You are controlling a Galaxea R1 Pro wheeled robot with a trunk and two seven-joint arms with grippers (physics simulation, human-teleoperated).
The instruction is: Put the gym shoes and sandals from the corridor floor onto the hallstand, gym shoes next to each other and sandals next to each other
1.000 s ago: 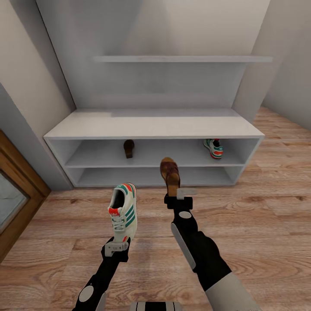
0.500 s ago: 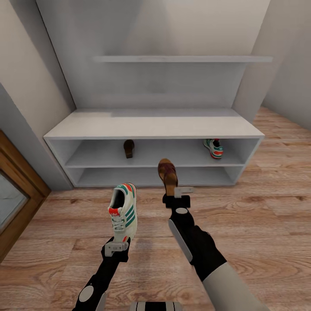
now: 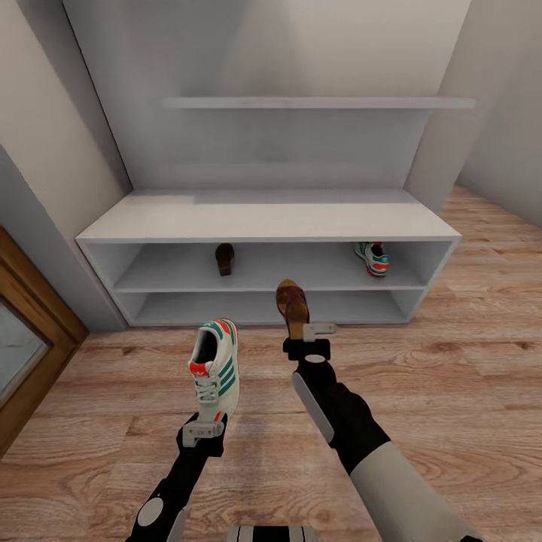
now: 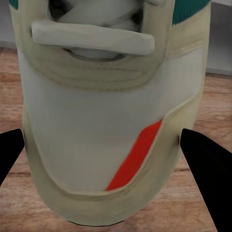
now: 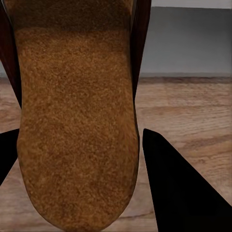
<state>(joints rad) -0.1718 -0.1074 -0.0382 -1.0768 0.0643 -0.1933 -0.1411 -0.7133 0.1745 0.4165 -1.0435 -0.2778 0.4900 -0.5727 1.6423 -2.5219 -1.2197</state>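
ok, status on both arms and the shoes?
Left gripper shut on gym shoe. Right gripper shut on sandal, facing hallstand. Other sandal and gym shoe on upper shelf, far apart. Path clear.

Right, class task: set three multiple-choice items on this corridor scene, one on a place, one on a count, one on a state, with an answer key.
1. Where does the dark brown leather sandal already on the low light-grey shoe rack sit?
A. On its flat top
B. In the upper open compartment, toward its left
C. On the wood-plank floor

2. How many shoes are on the rack?
A. One
B. Two
C. Four

3. What is the left gripper doing?
A. Holding a white lace-up sneaker with green stripes
B. Hanging open
C. Holding a sandal

Answers:
1 B: the stored sandal stands on the upper shelf, left of centre.
2 B: that sandal plus one stored sneaker at the right end.
3 A: the held sneaker sits between its fingers, while the right gripper grips the other sandal.
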